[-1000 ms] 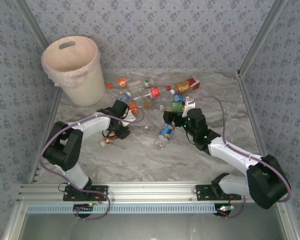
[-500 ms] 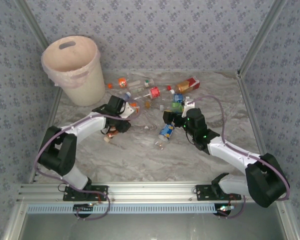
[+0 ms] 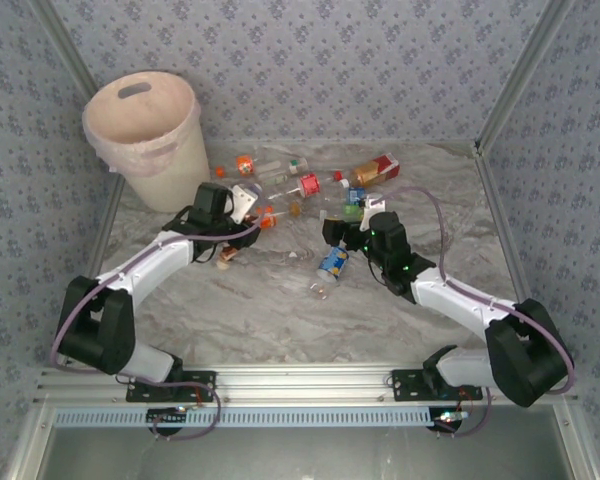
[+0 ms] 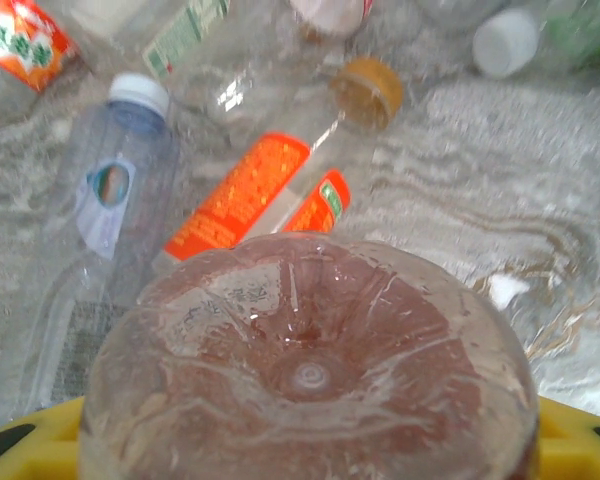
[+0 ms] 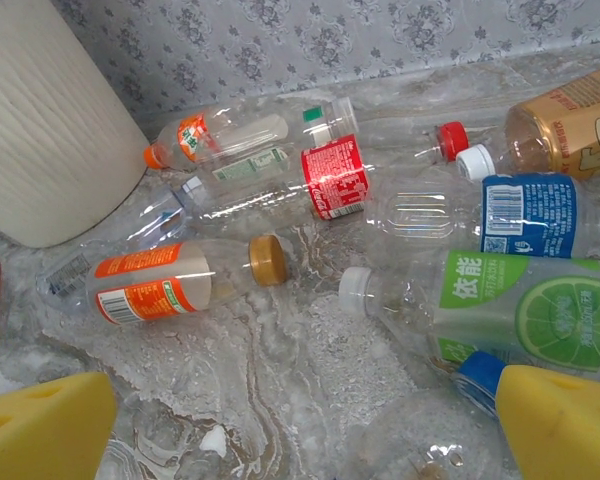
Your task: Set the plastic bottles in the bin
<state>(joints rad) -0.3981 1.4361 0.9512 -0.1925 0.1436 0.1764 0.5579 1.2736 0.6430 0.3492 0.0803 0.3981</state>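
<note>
Left hand [image 3: 227, 243] gripped brownish bottle [image 4: 310, 370] nr bin [image 3: 168, 165], prob. for dropping in; right hand [image 5: 300, 430], farther from bin, gaped open, empty.

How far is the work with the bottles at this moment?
Done: nothing that can be confirmed; the bin looks empty as far as its inside is seen. In hand: the left gripper is shut on a copper-tinted bottle, not yet over the bin. Left: about a dozen bottles lie on the table, with the open right gripper above them.
</note>
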